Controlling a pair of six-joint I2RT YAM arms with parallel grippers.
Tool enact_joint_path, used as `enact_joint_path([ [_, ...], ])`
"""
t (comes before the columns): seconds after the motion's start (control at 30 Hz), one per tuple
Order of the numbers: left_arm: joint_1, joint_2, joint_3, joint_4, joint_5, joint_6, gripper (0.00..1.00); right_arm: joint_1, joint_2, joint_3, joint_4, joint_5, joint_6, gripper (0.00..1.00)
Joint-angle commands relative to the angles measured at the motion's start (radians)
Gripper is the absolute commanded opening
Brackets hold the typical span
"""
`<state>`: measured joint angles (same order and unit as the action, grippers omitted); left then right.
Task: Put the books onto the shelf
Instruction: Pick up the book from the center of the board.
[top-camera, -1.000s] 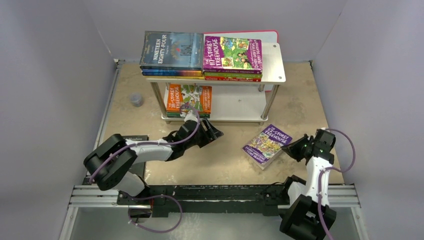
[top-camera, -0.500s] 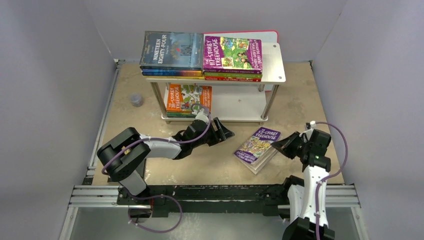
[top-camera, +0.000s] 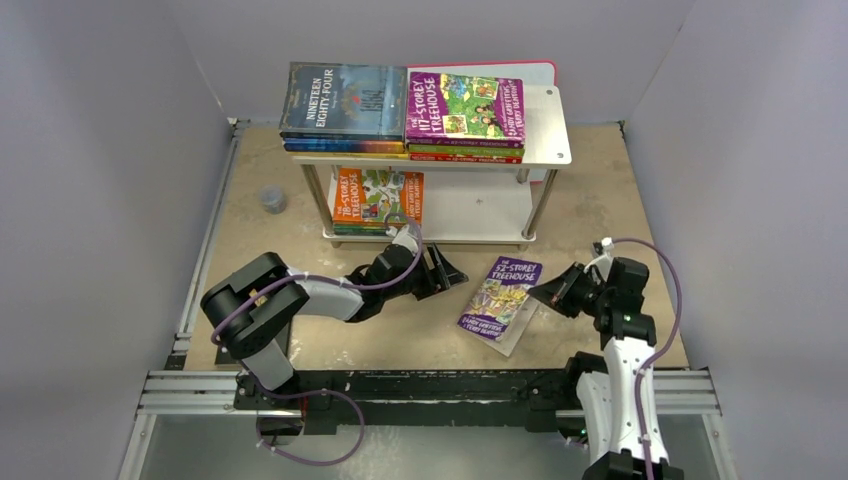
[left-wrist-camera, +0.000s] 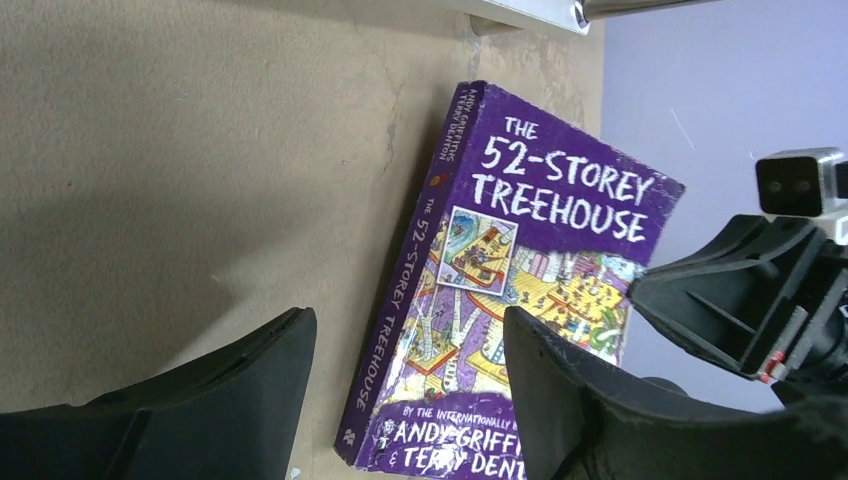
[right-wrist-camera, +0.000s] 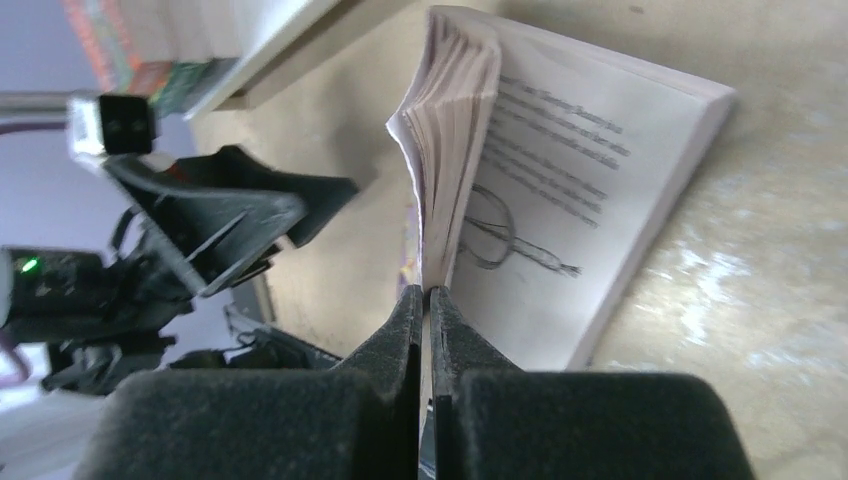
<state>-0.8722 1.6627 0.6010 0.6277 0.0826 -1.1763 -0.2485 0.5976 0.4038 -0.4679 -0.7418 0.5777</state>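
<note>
Handover step in hand: right gripper (top-camera: 547, 292), fingers shut, presses purple book (top-camera: 497, 301) at lower centre toward left gripper (top-camera: 450, 271), fingers spread wide, which next must straddle the spine.

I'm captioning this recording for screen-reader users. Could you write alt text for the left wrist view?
A purple paperback titled The 52-Storey Treehouse lies cover-up on the tan table, beyond the open black fingers of the left gripper. The right gripper is at the book's right edge, and a corner of the shelf shows at the top.
</note>
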Motion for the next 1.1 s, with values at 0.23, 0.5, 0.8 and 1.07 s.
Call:
enact_joint_path([
  [0.23, -0.005, -0.015, -0.006, 0.032, -0.006, -0.014, 0.66, 0.017, 0.169, 0.015, -0.023, 0.364, -0.011, 0.55],
  [0.5, -0.006, -0.028, 0.010, -0.003, -0.013, 0.016, 0.65, 0.144, 0.265, 0.024, 0.036, 0.479, 0.046, 0.72],
  [0.8, -0.005, -0.063, -0.006, -0.040, -0.063, 0.042, 0.65, 0.233, 0.350, -0.014, 0.118, 0.515, 0.140, 0.69],
  [1.07, -0.006, -0.117, -0.053, -0.041, -0.113, 0.050, 0.65, 0.240, 0.297, -0.020, 0.166, 0.568, 0.143, 0.00],
])
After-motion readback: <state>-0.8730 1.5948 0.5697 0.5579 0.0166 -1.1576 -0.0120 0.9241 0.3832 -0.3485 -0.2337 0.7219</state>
